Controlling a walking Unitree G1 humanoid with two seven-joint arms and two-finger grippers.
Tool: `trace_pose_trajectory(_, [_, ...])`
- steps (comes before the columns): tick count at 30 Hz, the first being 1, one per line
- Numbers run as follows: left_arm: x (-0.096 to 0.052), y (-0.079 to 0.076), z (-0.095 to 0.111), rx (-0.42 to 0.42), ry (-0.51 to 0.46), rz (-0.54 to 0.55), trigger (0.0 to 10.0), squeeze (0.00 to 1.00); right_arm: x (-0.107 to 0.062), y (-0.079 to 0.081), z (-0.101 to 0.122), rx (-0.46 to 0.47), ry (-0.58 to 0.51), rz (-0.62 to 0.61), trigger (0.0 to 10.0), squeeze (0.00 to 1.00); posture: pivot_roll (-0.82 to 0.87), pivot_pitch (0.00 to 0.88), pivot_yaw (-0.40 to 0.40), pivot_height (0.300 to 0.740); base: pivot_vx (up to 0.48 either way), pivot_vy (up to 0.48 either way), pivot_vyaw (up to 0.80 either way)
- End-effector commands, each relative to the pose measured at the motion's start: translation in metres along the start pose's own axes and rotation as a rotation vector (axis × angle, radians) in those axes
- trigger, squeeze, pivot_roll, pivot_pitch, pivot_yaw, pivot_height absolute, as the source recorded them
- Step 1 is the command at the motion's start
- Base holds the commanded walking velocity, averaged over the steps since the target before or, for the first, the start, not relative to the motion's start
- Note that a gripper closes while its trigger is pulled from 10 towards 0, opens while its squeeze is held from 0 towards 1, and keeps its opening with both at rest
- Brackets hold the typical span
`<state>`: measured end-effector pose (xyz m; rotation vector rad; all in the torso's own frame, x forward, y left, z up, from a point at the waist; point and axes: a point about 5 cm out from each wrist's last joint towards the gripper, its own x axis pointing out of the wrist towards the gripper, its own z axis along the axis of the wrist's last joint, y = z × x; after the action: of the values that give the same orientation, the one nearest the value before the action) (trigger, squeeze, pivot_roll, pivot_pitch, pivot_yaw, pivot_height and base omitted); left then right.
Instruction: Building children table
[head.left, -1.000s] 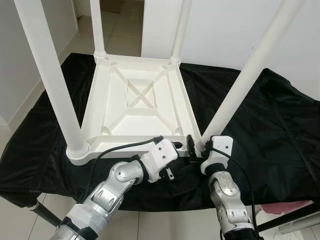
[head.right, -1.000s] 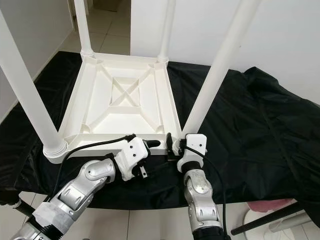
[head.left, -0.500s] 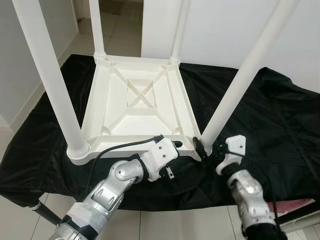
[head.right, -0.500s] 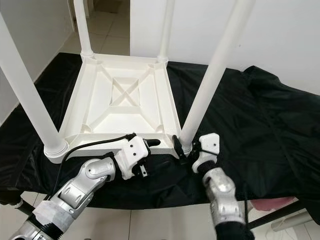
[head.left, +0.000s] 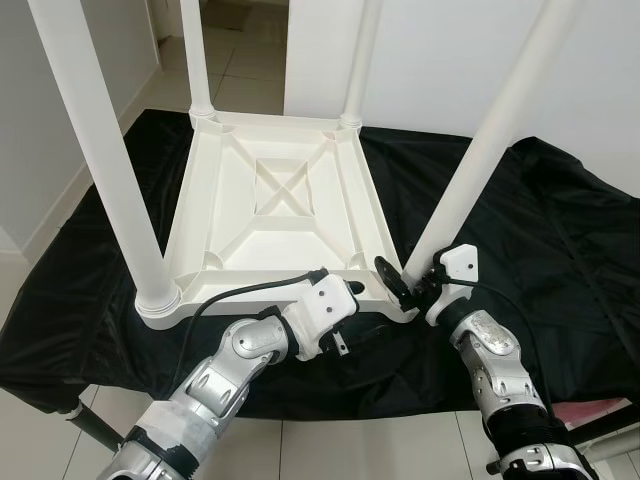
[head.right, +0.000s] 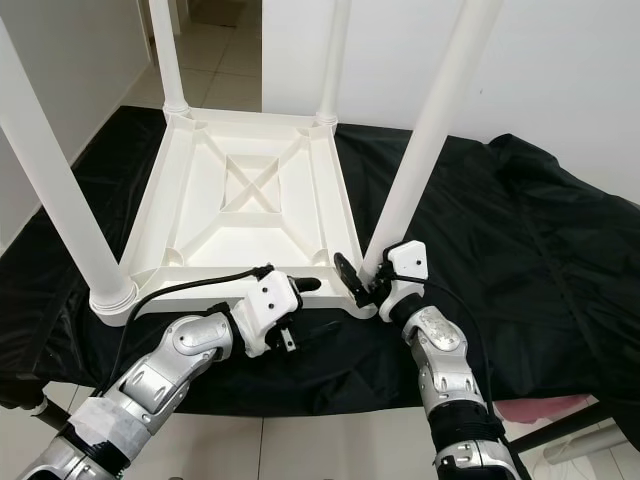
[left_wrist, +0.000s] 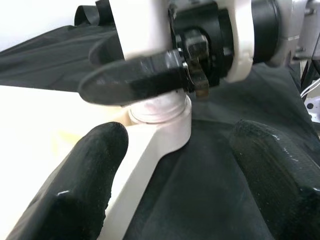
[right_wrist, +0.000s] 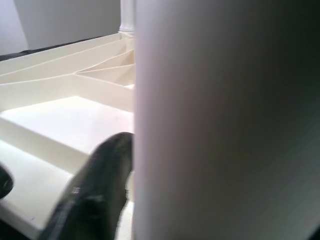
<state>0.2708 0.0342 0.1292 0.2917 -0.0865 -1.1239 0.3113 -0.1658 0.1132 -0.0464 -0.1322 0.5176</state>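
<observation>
Lying upside down on a black cloth (head.left: 560, 250), the white plastic children's table (head.left: 270, 215) points its four legs upward, each seated in a corner socket of the ribbed underside. The cloth covers a low table whose dark legs show at the lower corners of the eye views.

The right claw (head.left: 402, 283) is at the near right leg (head.left: 475, 165), just above that leg's socket. One black finger (head.left: 388, 276) lies against the inner side of the leg, over the tabletop's underside, and the white wrist housing sits on the outer side, so the claw straddles the leg at its base. In the right wrist view the leg (right_wrist: 225, 120) fills the foreground with one finger (right_wrist: 95, 190) pressed beside it; whether the claw actually clamps the leg cannot be told.

The left claw (head.left: 345, 312) is at the near edge of the tabletop, just left of the same corner. In the left wrist view its two fingers (left_wrist: 85, 185) stand wide apart, holding nothing, with the corner socket (left_wrist: 160, 117) and the right claw ahead of them.
</observation>
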Motion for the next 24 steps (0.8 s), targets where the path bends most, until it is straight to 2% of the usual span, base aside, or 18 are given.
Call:
trace_pose_trajectory(1, [0.002, -0.003, 0.001, 0.007, -0.009, -0.089, 10.0, 0.0, 0.001, -0.002, 0.001, -0.017, 0.003, 0.014, 0.0, 0.0, -0.04, 0.0, -0.074, 0.74, 0.0, 0.0, 0.0])
trace_pose_trajectory(12, [0.01, 0.002, 0.005, 0.021, -0.026, -0.096, 10.0, 0.0, -0.009, -0.001, -0.006, -0.002, 0.007, 0.028, 0.0, 0.0, -0.07, 0.0, -0.052, 0.74, 0.0, 0.0, 0.0])
trace_pose_trajectory(13, [0.011, 0.002, 0.006, 0.024, -0.029, -0.099, 10.0, 0.0, -0.01, 0.0, -0.006, 0.005, 0.006, 0.016, 10.0, 0.0, -0.08, 0.0, -0.05, 0.74, 0.0, 0.0, 0.0])
trace_pose_trajectory(19, [0.012, 0.002, 0.007, 0.027, -0.035, -0.104, 10.0, 0.0, -0.011, 0.002, -0.006, 0.038, 0.0, -0.051, 10.0, 0.0, -0.08, 0.0, -0.046, 0.74, 0.0, 0.0, 0.0])
trace_pose_trajectory(24, [0.015, -0.002, 0.006, 0.017, -0.045, -0.119, 10.0, 0.0, -0.011, 0.007, -0.009, 0.079, 0.025, -0.272, 10.0, 0.0, -0.11, 0.0, -0.042, 0.74, 0.0, 0.0, 0.0])
